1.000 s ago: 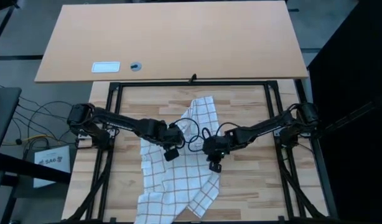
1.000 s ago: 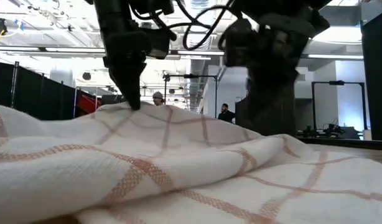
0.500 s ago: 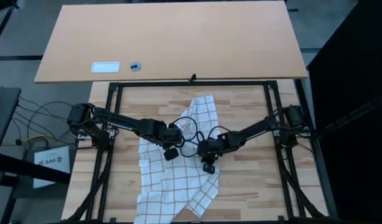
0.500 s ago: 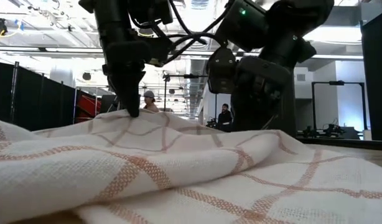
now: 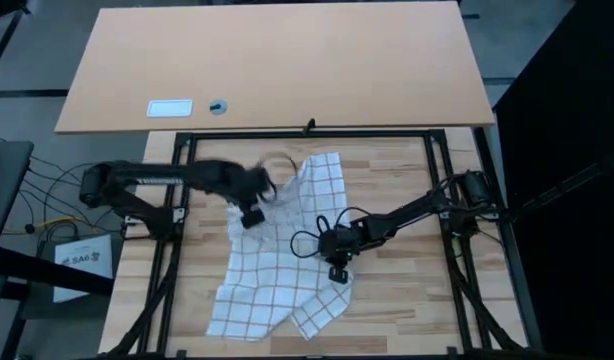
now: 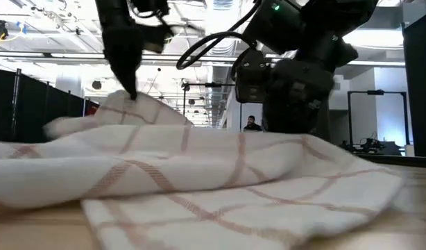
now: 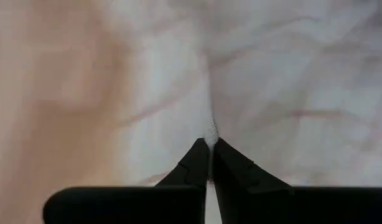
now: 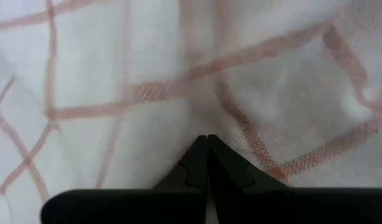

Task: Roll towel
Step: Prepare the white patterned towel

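Observation:
The white towel (image 5: pixel 287 255) with brown-orange check lines lies crumpled on the wooden tabletop, running from the far middle to the near edge. My left gripper (image 5: pixel 252 214) is shut on the towel at its left side, where a ridge of cloth is raised (image 6: pixel 133 104). My right gripper (image 5: pixel 338 270) is shut on the towel near its right edge, low over the table. In the low view it stands behind the cloth (image 6: pixel 289 118). My left gripper pinches a raised fold of the towel (image 7: pixel 211 129) between its two fingertips, coming from above and pointing down. The fold is lifted off the table, and the cloth slopes down from it to the tabletop (image 6: pixel 74 128). My right gripper has its shut fingertips (image 8: pixel 200 155) on a crease of the towel (image 8: pixel 200 106) near the right edge, coming from above. The tips hide how much cloth is between them. The cloth around lies low on the table.
A black frame (image 5: pixel 307 132) borders the wooden tabletop. Beyond it a large light-brown board (image 5: pixel 287 60) carries a small white card (image 5: pixel 170 107) and a small dark thing (image 5: pixel 218 106). Bare wood (image 5: pixel 417 290) shows right of the towel. People stand far off in the room (image 6: pixel 251 125).
My left gripper has gone toward the table's left and far edges and up, keeping its pinch; the towel's left part has been drawn along and raised into a ridge. My right gripper has gone down to the table. The towel's near end has slid left.

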Controlling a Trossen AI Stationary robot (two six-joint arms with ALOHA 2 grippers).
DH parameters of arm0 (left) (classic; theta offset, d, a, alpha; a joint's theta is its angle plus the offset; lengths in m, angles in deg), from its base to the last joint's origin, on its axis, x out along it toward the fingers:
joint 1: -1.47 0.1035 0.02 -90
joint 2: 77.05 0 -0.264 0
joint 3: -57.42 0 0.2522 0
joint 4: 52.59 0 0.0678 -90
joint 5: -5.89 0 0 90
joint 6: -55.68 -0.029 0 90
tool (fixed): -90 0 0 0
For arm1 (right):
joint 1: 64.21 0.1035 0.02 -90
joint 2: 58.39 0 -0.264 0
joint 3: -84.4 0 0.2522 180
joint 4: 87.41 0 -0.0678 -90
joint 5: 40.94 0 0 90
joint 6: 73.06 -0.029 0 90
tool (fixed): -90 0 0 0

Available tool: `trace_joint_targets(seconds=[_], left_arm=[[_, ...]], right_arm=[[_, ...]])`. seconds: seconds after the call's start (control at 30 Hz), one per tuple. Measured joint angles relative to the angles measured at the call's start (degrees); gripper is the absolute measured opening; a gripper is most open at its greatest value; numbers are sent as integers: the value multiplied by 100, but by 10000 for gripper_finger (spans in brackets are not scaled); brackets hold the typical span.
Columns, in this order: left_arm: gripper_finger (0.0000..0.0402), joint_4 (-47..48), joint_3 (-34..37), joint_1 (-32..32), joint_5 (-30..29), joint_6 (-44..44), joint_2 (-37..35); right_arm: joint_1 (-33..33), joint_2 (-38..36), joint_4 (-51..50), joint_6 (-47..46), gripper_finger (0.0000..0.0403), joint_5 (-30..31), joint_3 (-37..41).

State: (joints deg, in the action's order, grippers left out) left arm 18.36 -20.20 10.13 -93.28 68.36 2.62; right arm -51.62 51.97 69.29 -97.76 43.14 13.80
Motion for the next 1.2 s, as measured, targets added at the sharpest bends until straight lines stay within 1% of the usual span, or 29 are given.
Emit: trace_joint_targets(seconds=[0.07, 0.17, 0.27, 0.37, 0.47, 0.53, 0.63, 0.7, 0.77, 0.87, 0.93, 1.03, 1.07, 1.13, 1.2], left_arm=[[0, 33, -13, 335, -72, -280, -138], [0, 382, 9, 859, 76, -695, -203], [0, 173, -4, 1340, 4, -1295, -174], [0, -350, -2, 1797, 28, -2057, 1], [0, -962, -4, 2409, -244, -2680, 151], [0, -1380, -4, 2860, -269, -2961, 255], [0, -1767, -45, 3485, -177, -3285, 387], [1, -1689, -135, 3819, -10, -3402, 427], [12, -1376, -289, 4028, 396, -3437, 428], [48, -722, -540, 4097, 908, -3423, 420], [78, -240, -727, 4096, 1269, -3243, 423], [123, 692, -920, 3862, 2286, -3147, 416], [136, 1043, -940, 3707, 2510, -3074, 416], [153, 1723, -906, 3353, 2661, -2963, 391], [159, 1980, -784, 2930, 2496, -2763, 356]], right_arm=[[66, 0, -17, -33, 0, -49, 0], [121, 0, -21, -45, 0, -53, 0], [165, 0, -15, -148, 0, -50, 0], [118, -19, -13, -223, 0, -71, 4], [115, -22, -8, -232, 0, -91, 7], [115, -22, -8, -256, 0, -114, 7], [136, -22, -2, -321, 0, -151, 7], [163, -22, 7, -335, 0, -149, 8], [171, -44, 21, -335, 0, -153, 13], [146, -74, 20, -333, 0, -193, 22], [96, -113, 2, -250, 0, -256, 31], [-6, -263, -63, 0, 0, -285, 46], [-50, -334, -105, 98, 0, -290, 57], [-183, -518, -344, 308, 0, -271, 79], [-356, -746, -550, 526, 0, -158, 85]])
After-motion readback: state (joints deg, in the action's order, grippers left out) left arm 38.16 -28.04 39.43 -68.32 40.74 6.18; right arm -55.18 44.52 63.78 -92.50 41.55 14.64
